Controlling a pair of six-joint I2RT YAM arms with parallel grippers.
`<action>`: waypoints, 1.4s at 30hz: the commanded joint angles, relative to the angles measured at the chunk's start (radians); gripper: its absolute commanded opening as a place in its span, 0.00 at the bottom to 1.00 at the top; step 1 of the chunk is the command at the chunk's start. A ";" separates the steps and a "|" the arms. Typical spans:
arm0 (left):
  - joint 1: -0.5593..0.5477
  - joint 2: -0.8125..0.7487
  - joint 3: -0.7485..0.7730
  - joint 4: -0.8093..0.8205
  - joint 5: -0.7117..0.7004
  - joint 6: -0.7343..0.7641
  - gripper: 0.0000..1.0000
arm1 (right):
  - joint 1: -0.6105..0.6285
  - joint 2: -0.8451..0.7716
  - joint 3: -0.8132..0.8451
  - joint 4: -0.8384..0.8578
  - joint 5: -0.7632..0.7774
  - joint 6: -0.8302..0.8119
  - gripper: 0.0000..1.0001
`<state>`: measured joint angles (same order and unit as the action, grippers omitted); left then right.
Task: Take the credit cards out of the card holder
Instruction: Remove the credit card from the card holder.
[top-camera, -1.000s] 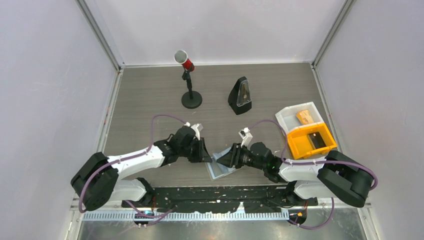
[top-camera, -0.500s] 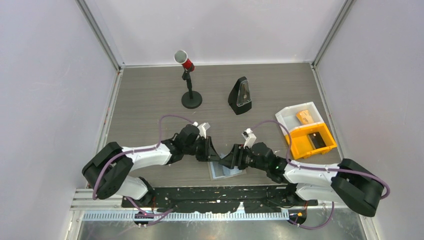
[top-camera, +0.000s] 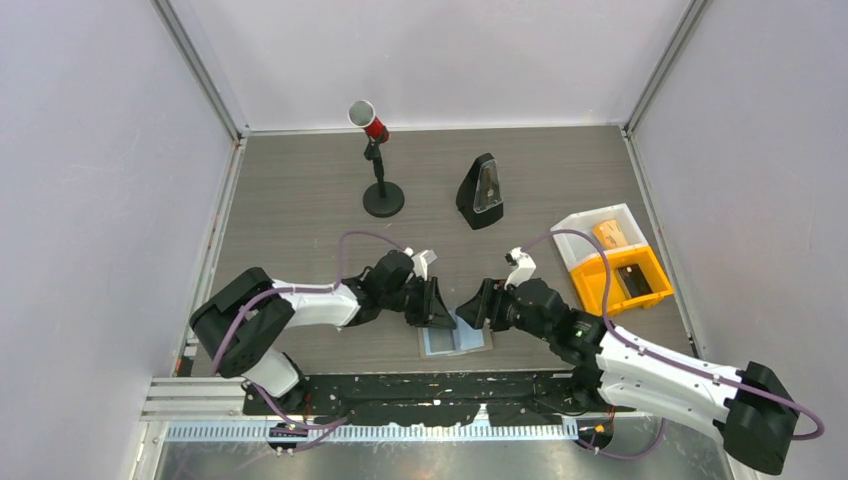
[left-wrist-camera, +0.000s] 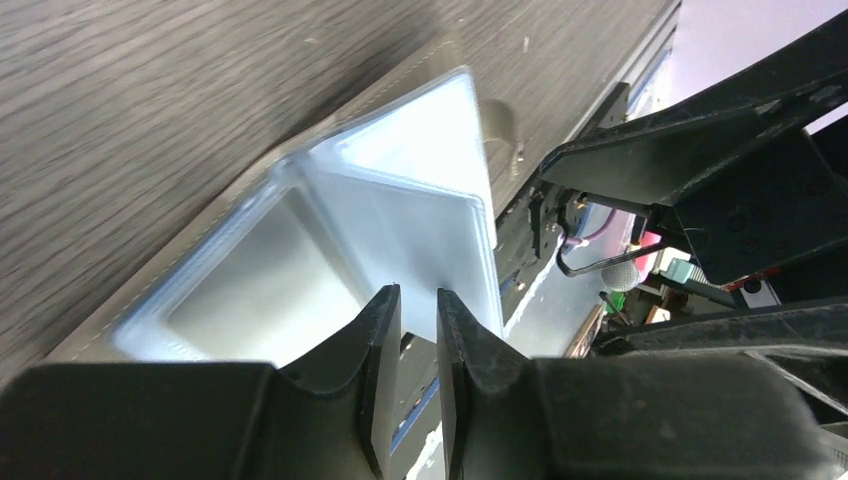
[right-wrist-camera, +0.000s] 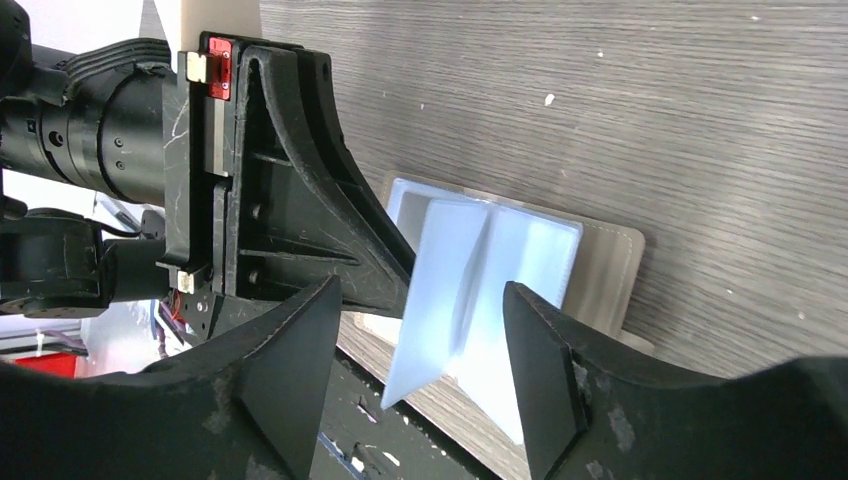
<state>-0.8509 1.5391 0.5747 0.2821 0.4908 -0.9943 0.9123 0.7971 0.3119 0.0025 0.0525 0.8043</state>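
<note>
The card holder (top-camera: 456, 339) lies on the table near the front edge with its light-blue panels showing and one panel raised. It also shows in the left wrist view (left-wrist-camera: 300, 270) and the right wrist view (right-wrist-camera: 530, 260). My left gripper (top-camera: 445, 318) (left-wrist-camera: 420, 292) has its jaws almost together, a thin empty gap between them, and its tips are at the raised panel. My right gripper (top-camera: 471, 312) (right-wrist-camera: 422, 290) is open, and its jaws straddle the raised panel without touching it. The black card (top-camera: 630, 280) and the orange-tan card (top-camera: 608, 233) lie in the tray box.
The orange-and-white tray box (top-camera: 590, 277) stands at the right. A red-headed microphone on a black stand (top-camera: 382, 198) and a black wedge-shaped object (top-camera: 480, 192) stand at the back. The black mounting rail (top-camera: 430, 385) runs just in front of the holder.
Both arms have moved right and stretched out. The holder has gone from askew to straighter on the table. My right gripper has opened and drawn back.
</note>
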 joint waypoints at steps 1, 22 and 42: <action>-0.022 0.019 0.061 0.079 0.031 -0.011 0.23 | -0.004 -0.077 0.065 -0.147 0.056 -0.045 0.65; 0.050 -0.050 0.064 -0.024 0.004 0.061 0.26 | 0.103 -0.021 0.184 -0.179 0.085 -0.027 0.44; 0.226 -0.853 -0.007 -0.776 -0.400 0.282 0.52 | 0.354 0.596 0.547 -0.401 0.410 0.090 0.73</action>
<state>-0.6296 0.7380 0.5934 -0.3702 0.1604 -0.7467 1.2488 1.2984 0.7727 -0.3126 0.3656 0.8631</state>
